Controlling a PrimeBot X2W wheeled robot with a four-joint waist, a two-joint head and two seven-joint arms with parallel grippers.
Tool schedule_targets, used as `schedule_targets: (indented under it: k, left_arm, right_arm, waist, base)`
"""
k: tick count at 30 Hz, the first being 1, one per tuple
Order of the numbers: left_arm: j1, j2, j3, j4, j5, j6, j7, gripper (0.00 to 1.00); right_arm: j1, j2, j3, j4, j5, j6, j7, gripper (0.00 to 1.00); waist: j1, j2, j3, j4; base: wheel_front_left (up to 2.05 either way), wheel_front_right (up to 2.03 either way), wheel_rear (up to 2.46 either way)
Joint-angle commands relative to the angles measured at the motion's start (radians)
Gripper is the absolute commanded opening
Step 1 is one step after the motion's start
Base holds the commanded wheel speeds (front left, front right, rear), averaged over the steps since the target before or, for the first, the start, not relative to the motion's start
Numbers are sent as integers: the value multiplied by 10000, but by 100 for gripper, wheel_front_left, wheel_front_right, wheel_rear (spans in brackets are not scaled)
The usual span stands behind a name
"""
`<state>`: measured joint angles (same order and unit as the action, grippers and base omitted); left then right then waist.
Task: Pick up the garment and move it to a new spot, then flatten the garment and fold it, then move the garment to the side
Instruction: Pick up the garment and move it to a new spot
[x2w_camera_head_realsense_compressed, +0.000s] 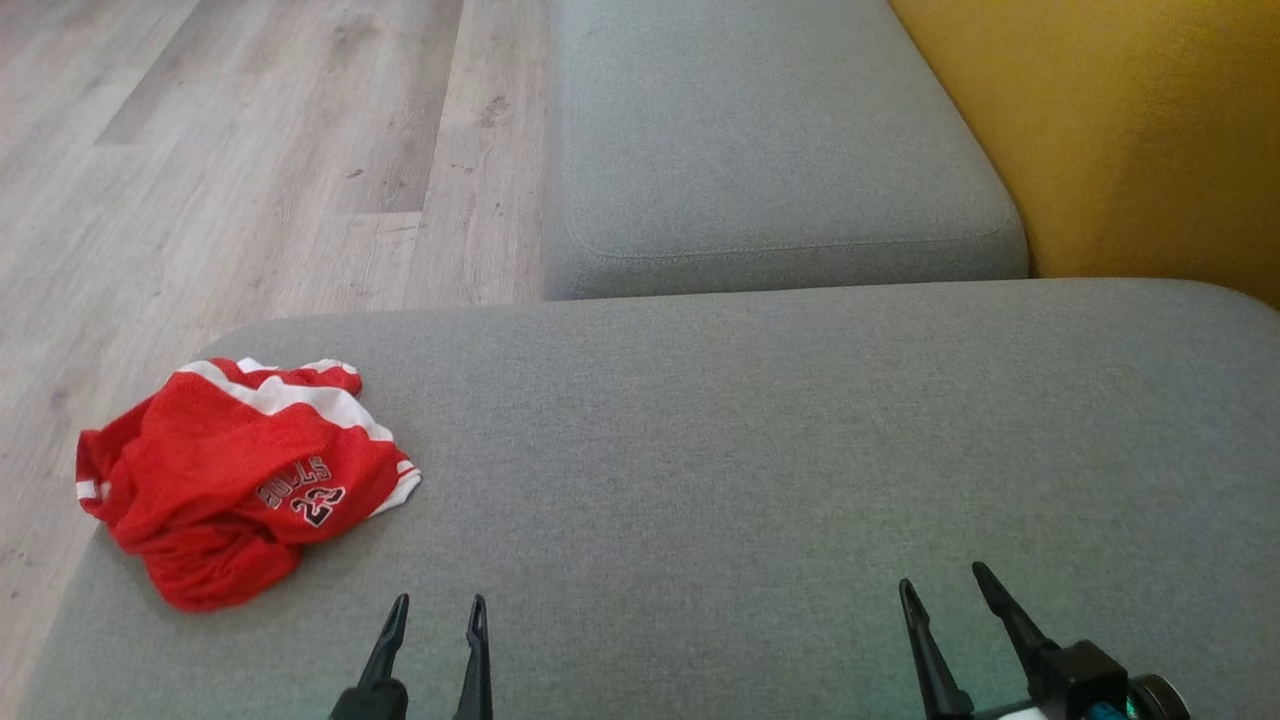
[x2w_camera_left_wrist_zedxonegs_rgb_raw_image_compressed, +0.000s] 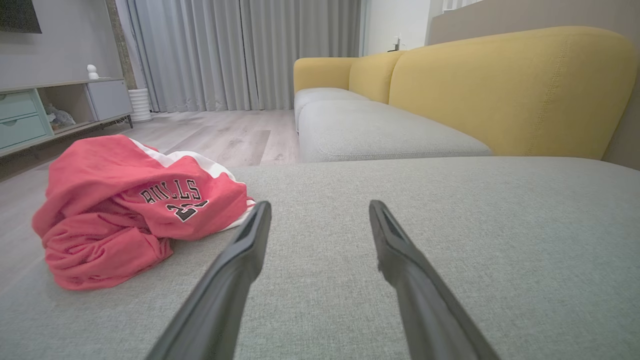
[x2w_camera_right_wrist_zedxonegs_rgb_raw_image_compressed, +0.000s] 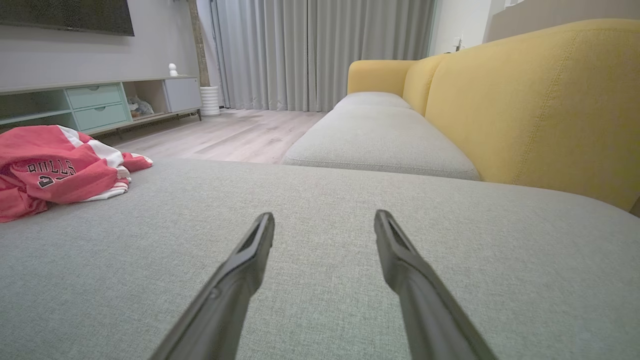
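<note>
The left gripper (x2w_camera_head_realsense_compressed: 439, 600), its jaws spread and empty like those of the right gripper (x2w_camera_head_realsense_compressed: 942, 575), is nearer the crumpled red garment (x2w_camera_head_realsense_compressed: 240, 480), which lies ahead and to its left at the grey cushion's (x2w_camera_head_realsense_compressed: 700, 450) left edge, so the reach likely falls to it.

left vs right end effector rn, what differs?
The left end effector sits near the red jersey; the right end effector is far across the grey cushion from it. The left end effector's fingers point nearly straight up the head view; the right end effector's lean leftward. Shared: both open, holding nothing.
</note>
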<state>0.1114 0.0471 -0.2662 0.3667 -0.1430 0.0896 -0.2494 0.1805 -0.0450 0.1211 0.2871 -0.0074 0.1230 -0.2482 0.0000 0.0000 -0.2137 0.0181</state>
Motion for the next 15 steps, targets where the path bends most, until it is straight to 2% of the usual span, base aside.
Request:
schedule_targets:
  k: [1, 9, 15]
  left_arm:
    - [-365, 31, 286, -268, -60, 85, -124, 100]
    - [-366, 31, 307, -149, -45, 47, -124, 100]
    - [-518, 31, 408, -49, -32, 82, -124, 100]
  right_arm:
    - [-394, -53, 176, -263, 96, 77, -136, 100]
    - [-396, -53, 144, -181, 279, 77, -136, 100]
    - [-379, -53, 169, -94, 440, 77, -136, 100]
  waist:
    - [0, 0, -2, 0]
    - [0, 0, 5, 46]
    - [0, 0, 109, 497]
  base:
    - [0, 0, 0]
    - [0, 0, 0]
    - [0, 0, 0]
